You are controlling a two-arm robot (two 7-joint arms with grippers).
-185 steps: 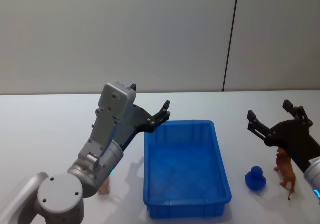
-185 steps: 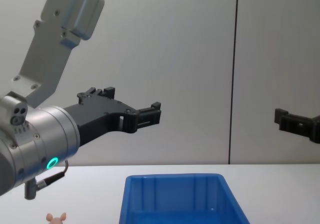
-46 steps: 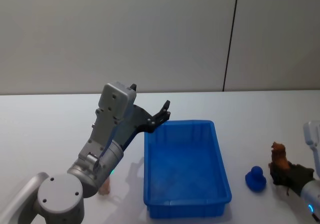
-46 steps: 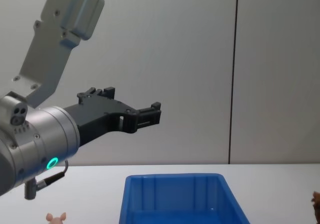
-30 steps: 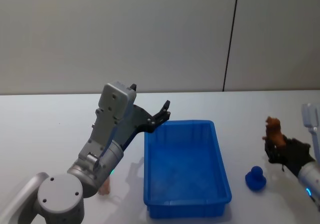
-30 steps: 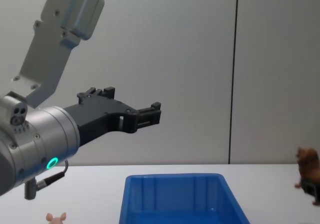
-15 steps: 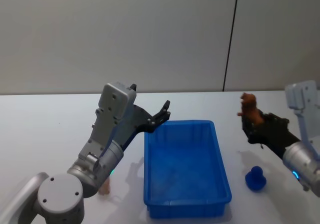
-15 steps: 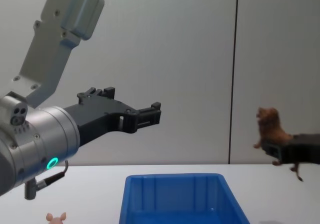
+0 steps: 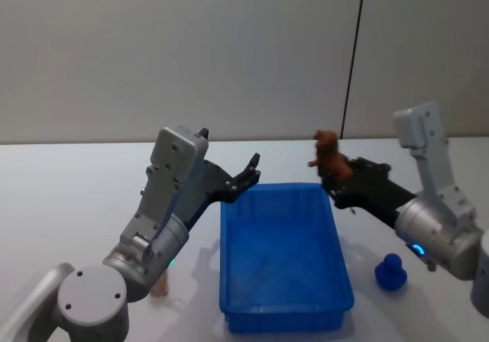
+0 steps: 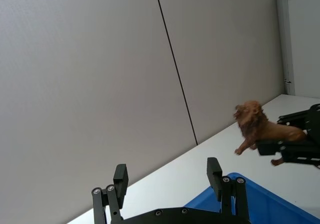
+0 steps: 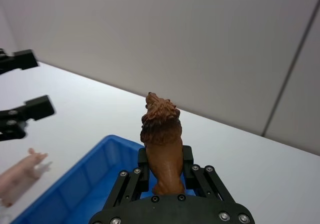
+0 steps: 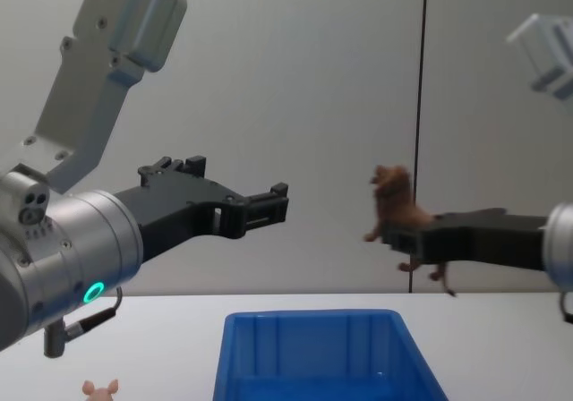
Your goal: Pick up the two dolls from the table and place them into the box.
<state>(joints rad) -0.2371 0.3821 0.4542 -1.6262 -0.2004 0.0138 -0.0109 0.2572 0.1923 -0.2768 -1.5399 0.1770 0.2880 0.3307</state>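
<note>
My right gripper (image 9: 336, 180) is shut on the brown doll (image 9: 328, 154), a shaggy-headed four-legged figure, and holds it upright in the air over the far right corner of the blue box (image 9: 276, 187). The chest view shows that doll (image 12: 399, 209) well above the box rim (image 12: 309, 316). The pale pink doll (image 9: 159, 287) stands on the white table (image 9: 69, 204) left of the box, partly hidden by my left arm. My left gripper (image 9: 248, 172) hangs open and empty above the box's far left corner.
A small dark blue duck-shaped toy (image 9: 390, 272) sits on the table right of the box. A grey wall with a dark vertical seam runs behind the table. The table's left side is bare but for the pale pink doll.
My right gripper has risen from the table at the right and swung left with the brown doll, ending over the box's far right corner. The left arm has not moved.
</note>
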